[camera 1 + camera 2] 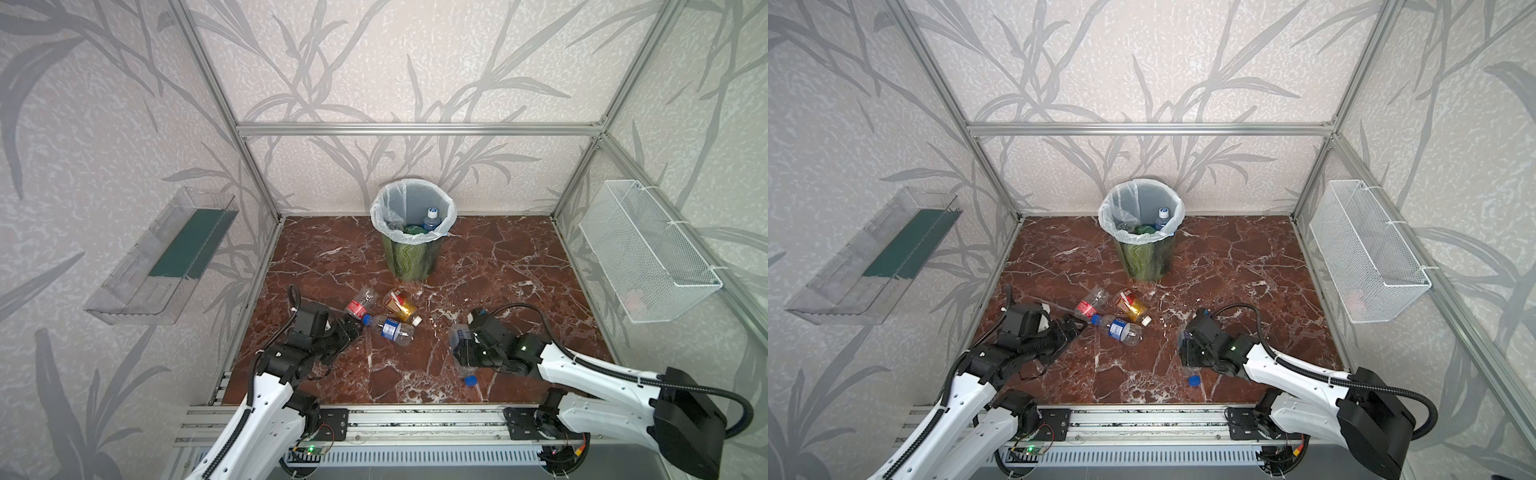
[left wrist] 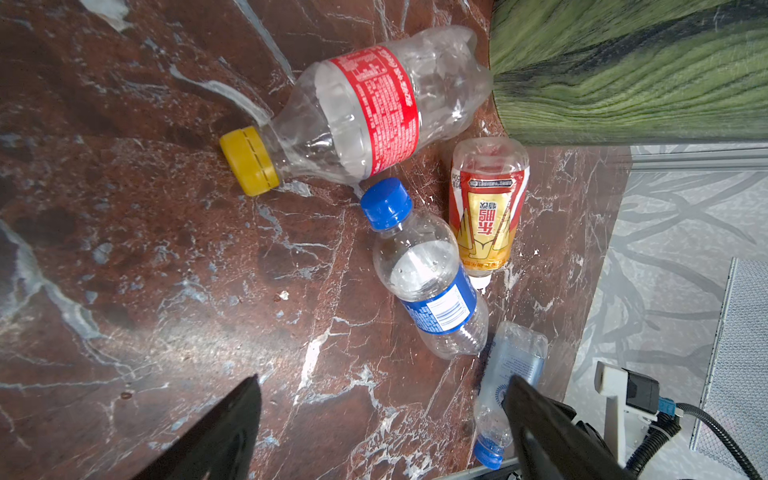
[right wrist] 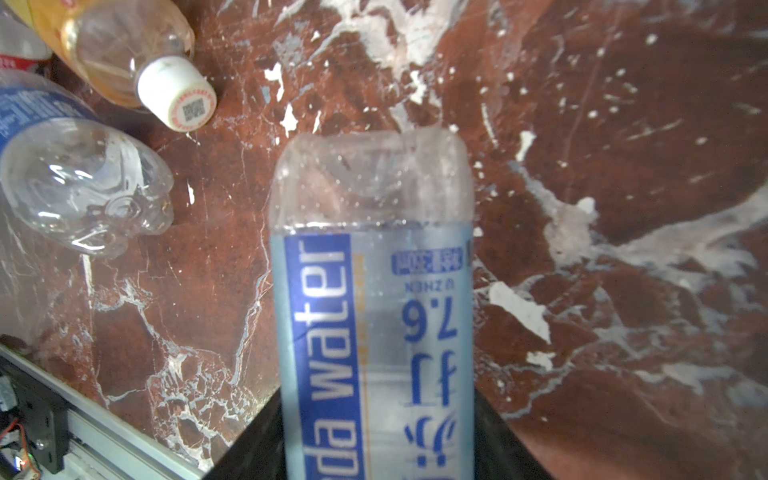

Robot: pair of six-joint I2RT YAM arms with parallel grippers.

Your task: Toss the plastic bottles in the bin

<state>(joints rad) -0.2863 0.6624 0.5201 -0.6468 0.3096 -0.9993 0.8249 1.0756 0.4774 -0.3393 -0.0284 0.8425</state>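
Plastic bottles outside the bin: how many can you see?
4. A red-labelled clear bottle with yellow cap, an amber white-capped bottle and a blue-labelled clear bottle lie clustered before the green bin. A pale-blue soda-water bottle is in the right tool. The arms may hide more.

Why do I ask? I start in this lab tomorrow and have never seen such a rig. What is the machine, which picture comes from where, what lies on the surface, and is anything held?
These are two robot arms, each ending in a two-fingered gripper. Two pictures come from one camera head looking down on the whole booth. The other two come from cameras on the arms' wrists.

At the back of the marble-patterned surface stands the bin, with some bottles already inside.

Three more lie in front of it: a red-labelled bottle, a blue-labelled bottle and a gold-labelled bottle.

The left gripper is open and empty, pointing at them. The right gripper is closed on a soda water bottle.
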